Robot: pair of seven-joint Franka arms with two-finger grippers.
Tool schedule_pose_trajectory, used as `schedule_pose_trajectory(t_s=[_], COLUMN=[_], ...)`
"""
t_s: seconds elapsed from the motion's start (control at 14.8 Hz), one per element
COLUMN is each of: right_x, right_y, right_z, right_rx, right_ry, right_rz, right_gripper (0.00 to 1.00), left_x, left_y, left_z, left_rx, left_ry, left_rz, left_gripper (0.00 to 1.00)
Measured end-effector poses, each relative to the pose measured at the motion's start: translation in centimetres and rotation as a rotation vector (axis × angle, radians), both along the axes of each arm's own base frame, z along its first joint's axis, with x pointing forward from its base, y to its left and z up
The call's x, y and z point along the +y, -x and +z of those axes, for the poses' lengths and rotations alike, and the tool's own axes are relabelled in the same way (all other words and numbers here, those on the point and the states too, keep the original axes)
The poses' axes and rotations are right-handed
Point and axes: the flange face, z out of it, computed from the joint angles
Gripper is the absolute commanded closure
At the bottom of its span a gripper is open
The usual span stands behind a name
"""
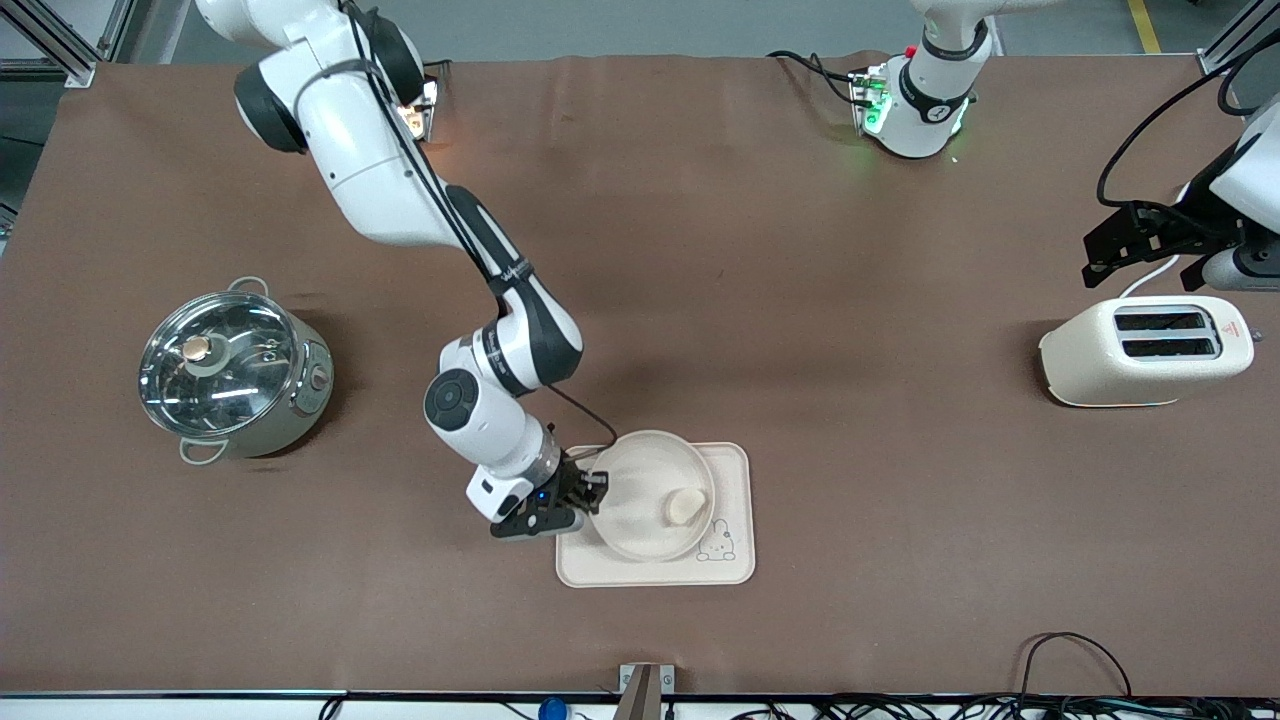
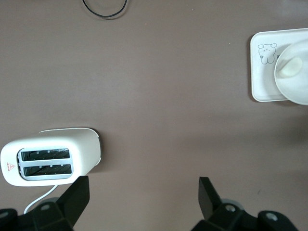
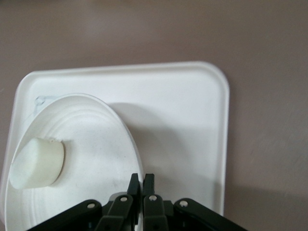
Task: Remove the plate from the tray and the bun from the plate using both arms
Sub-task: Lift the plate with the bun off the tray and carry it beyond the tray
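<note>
The round cream plate [image 1: 640, 490] lies over the rabbit tray [image 1: 650, 578], with the small pale bun [image 1: 685, 506] on it. My right gripper [image 1: 597, 490] is shut on the plate's rim at the side toward the right arm's end of the table. In the right wrist view the fingers [image 3: 142, 179] pinch the plate [image 3: 91, 139] rim; the bun [image 3: 37, 162] sits on the plate, which throws a shadow on the tray [image 3: 192, 106]. My left gripper [image 1: 1140, 272] waits open and empty above the table by the toaster [image 1: 1145, 350], holding nothing [image 2: 144, 192].
A steel pot with a glass lid [image 1: 232, 372] stands toward the right arm's end. The cream toaster [image 2: 48, 156] stands toward the left arm's end, its cord beside it. The left wrist view also catches the tray [image 2: 262, 72] and plate [image 2: 296, 82]. Cables lie along the near table edge.
</note>
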Motion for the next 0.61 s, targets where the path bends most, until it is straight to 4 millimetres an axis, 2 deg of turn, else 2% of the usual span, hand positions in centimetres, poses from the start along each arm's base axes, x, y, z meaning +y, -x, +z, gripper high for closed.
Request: schedule_pose_trajectory(t_s=[0.14, 0.27, 0.41, 0.61], right_x=[0.3, 0.0, -1.3, -3.7], right_y=[3.6, 7.9, 11.5, 14.8], right_z=[0.4, -0.1, -1.3, -4.0], right_rx=[-0.008, -0.002, -0.019, -0.029], right_ry=[-0.033, -0.064, -0.075, -0.053], right_rz=[0.008, 0.015, 0.036, 0.055], right_gripper=[1.0, 1.0, 1.0, 0.98], left_x=[0.0, 0.0, 0.0, 0.0], left_y=[0.0, 0.0, 0.0, 0.0], left_z=[0.0, 0.0, 0.0, 0.0], left_rx=[0.0, 0.0, 0.0, 0.0], left_ry=[0.0, 0.0, 0.0, 0.0], left_rz=[0.0, 0.0, 0.0, 0.0], left_gripper=[0.0, 0.0, 0.0, 0.0])
